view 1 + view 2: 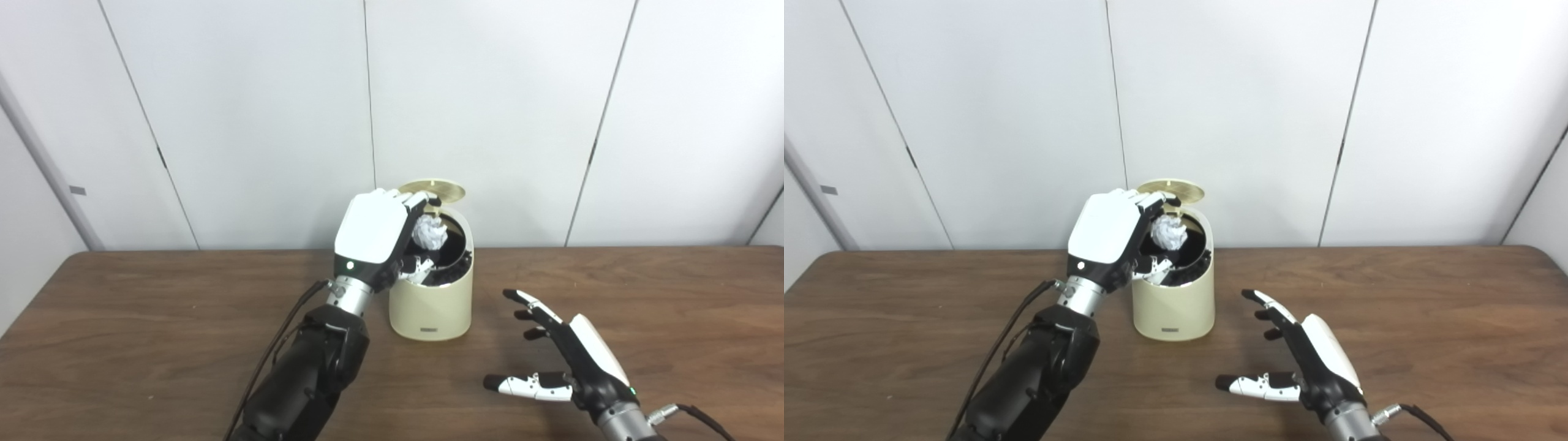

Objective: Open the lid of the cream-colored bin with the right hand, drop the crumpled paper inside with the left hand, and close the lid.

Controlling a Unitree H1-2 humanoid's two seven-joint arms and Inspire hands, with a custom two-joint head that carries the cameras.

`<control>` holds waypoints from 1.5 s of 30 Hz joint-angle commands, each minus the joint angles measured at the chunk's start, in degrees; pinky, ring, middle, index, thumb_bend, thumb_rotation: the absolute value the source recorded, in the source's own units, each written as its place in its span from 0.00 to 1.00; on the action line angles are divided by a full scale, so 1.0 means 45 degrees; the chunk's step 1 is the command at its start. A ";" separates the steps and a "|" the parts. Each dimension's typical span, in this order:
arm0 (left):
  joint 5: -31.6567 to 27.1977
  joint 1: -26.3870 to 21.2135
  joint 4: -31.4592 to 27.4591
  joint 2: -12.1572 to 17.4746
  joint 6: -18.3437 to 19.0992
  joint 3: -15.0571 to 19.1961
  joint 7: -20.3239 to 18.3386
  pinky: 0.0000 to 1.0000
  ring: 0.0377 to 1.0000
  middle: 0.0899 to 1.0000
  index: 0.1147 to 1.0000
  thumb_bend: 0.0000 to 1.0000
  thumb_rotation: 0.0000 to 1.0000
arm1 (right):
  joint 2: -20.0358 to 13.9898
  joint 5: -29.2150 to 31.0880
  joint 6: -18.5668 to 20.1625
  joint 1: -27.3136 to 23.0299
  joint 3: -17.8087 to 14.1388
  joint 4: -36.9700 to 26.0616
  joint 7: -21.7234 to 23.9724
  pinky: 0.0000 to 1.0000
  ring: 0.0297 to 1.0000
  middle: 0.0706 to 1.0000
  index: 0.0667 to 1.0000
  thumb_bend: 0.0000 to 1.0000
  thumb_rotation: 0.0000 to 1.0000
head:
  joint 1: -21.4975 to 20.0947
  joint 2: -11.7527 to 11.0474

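The cream-colored bin [432, 306] stands mid-table with its gold round lid [436, 190] tipped up at the back. The white crumpled paper [430, 233] shows in the bin's dark mouth. My left hand [376, 236] is over the bin's left rim, with its fingers [416, 199] above the paper and its thumb below. They are spread wider than the paper and do not visibly grip it. My right hand [563, 349] is open and empty, low over the table to the right front of the bin, apart from it.
The brown wooden table [153, 318] runs wall to wall in view. A white panelled wall stands close behind the bin. Cables trail from both wrists.
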 commanded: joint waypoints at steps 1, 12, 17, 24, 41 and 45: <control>0.0186 -0.0508 -0.0400 0.0085 0.0049 0.0025 0.0161 0.67 0.67 0.65 0.69 0.85 0.18 | -0.0019 -0.0007 -0.0286 -0.0352 -0.0077 -0.0347 -0.0211 0.70 0.83 0.90 0.87 0.74 0.36 | -0.0011 0.0007; 0.0090 -0.0472 -0.0352 0.0114 -0.0135 0.0029 0.0362 0.66 0.65 0.63 0.66 0.85 0.16 | 0.0041 0.0021 -0.0291 -0.0308 -0.0086 -0.0330 -0.0247 0.71 0.83 0.90 0.87 0.74 0.34 | -0.0029 0.0022; 0.0067 -0.0467 -0.0272 0.0110 -0.0289 0.0046 0.0565 0.65 0.64 0.61 0.65 0.86 0.15 | 0.0035 0.0025 -0.0312 -0.0276 -0.0085 -0.0352 -0.0252 0.73 0.84 0.90 0.87 0.74 0.33 | 0.0005 0.0041; -0.0545 -0.0060 -0.0752 0.0110 -0.0777 0.0387 0.1010 0.56 0.53 0.46 0.57 0.67 0.04 | 0.0084 0.0124 -0.0180 -0.0252 -0.0153 -0.0467 -0.0215 0.71 0.84 0.90 0.87 0.74 0.33 | 0.0052 0.0023; -0.7752 0.3310 -0.5477 0.0307 -0.2736 0.3471 -0.1320 0.56 0.65 0.72 0.68 0.70 0.13 | -0.0115 0.0356 -0.0563 -0.0627 -0.0485 -0.0260 -0.0370 0.72 0.84 0.91 0.87 0.73 0.33 | 0.0257 -0.0121; -1.0193 0.4191 -0.6133 0.0371 -0.2680 0.4142 -0.2370 0.60 0.70 0.77 0.78 0.73 0.15 | -0.0198 0.0483 -0.0811 -0.0878 -0.0568 -0.0251 -0.0359 0.73 0.85 0.92 0.87 0.73 0.32 | 0.0279 -0.0139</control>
